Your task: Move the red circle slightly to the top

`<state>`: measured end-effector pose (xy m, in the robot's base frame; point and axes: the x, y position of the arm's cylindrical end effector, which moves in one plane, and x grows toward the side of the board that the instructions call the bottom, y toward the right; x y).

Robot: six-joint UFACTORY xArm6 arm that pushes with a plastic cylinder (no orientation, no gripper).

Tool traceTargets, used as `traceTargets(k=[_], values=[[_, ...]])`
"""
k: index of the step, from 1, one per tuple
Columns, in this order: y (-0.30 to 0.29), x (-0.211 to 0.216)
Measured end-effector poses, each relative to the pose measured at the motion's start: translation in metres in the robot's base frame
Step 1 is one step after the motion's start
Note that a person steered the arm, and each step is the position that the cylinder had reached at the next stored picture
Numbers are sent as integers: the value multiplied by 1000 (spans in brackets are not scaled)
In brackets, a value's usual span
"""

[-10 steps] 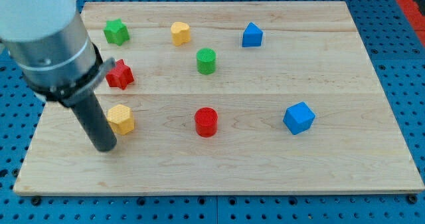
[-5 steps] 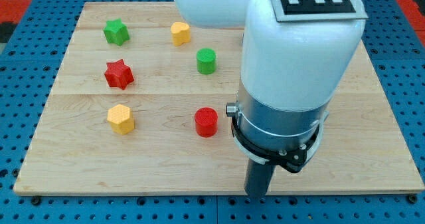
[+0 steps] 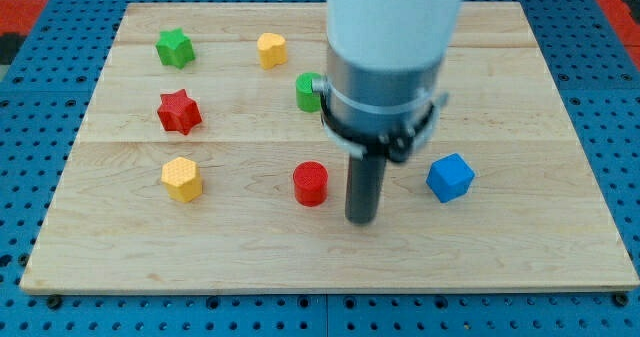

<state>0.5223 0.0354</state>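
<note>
The red circle (image 3: 310, 184), a short red cylinder, stands on the wooden board (image 3: 520, 237) a little below its middle. My tip (image 3: 360, 218) rests on the board just right of the red circle and slightly below it, with a small gap between them. The arm's grey and white body rises above the rod and hides part of the green cylinder (image 3: 306, 91) and the blue block at the view's top.
A blue cube (image 3: 449, 177) lies right of my tip. A yellow hexagon (image 3: 182, 179) and a red star (image 3: 179, 111) are at the left. A green star (image 3: 174, 48) and a yellow block (image 3: 271, 49) are near the top.
My tip swept from the left by the yellow hexagon across to the board's lower right, then moved up and left to beside the red circle. No block has moved.
</note>
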Motion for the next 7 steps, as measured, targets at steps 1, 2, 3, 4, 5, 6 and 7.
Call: traceTargets(k=[1, 2, 3, 4, 5, 6, 7], values=[[-14, -10], [-65, 1], [-87, 35], [-99, 40], [-135, 3], [-126, -7], [-99, -6]])
